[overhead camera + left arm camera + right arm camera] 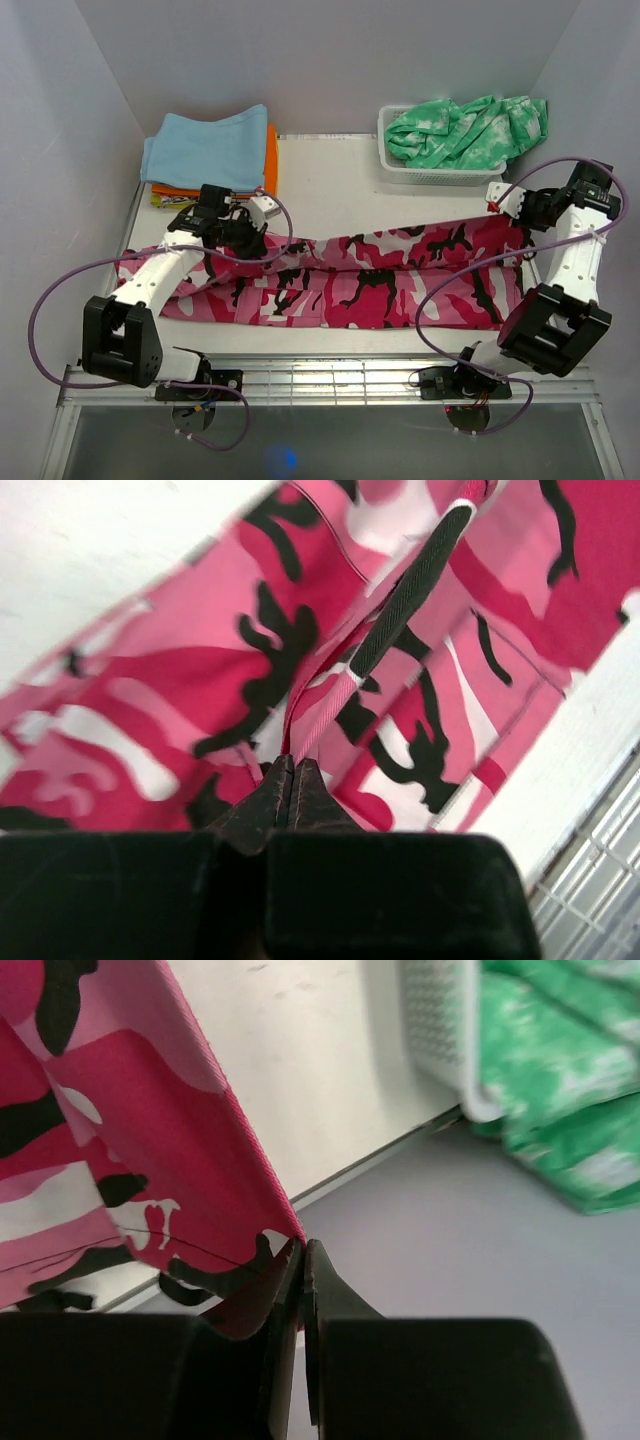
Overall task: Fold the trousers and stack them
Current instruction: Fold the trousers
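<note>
trousers (pixel 380 280): pink camouflage, black blotches | garment (pixel 460 130): green-white tie-dye | folded cloth (pixel 205 150): light blue

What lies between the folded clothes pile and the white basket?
Nothing; the top view shows bare table between the folded clothes pile and the white basket.

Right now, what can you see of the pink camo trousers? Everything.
Pink camouflage trousers: hot pink, pale pink, white and black blotches, woven cloth by the look. They stretch lengthwise across the white table, left to right, rumpled. A black blotch runs along the cloth's taut edge near the left pincer. The left pincer is shut on a fold at the far edge; the right pincer is shut on a hem corner at the right end.
</note>
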Controlling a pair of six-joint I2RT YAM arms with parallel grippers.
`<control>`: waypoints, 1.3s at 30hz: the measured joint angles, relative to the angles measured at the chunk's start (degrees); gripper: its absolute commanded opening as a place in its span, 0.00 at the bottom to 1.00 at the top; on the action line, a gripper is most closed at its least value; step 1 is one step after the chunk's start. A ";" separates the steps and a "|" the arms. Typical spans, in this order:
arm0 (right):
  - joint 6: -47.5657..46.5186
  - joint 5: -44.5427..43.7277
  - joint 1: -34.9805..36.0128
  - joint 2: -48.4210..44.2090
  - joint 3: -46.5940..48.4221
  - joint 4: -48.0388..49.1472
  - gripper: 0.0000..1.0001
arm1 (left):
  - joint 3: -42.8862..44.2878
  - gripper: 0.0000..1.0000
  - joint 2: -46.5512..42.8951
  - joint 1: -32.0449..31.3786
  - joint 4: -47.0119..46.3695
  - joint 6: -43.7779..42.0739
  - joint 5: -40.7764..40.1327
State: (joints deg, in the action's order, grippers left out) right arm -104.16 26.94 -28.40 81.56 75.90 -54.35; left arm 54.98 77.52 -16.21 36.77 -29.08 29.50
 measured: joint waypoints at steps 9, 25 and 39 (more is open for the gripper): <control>-7.21 7.91 -14.23 -14.97 -14.82 -1.46 0.08 | 0.85 0.00 -8.48 3.34 5.53 -8.33 8.48; -8.63 -2.49 -18.58 -11.37 -29.90 -6.84 0.08 | -11.30 0.00 2.38 1.07 13.97 -16.44 5.35; -8.76 -4.74 -19.78 -10.29 -21.97 -13.11 0.08 | -5.01 0.00 2.08 -1.49 13.57 -14.62 4.92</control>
State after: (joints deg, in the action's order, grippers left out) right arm -112.92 22.20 -48.18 71.26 53.93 -67.46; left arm 49.98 79.59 -17.69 50.35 -43.70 34.41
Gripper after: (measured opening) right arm 0.080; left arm 0.015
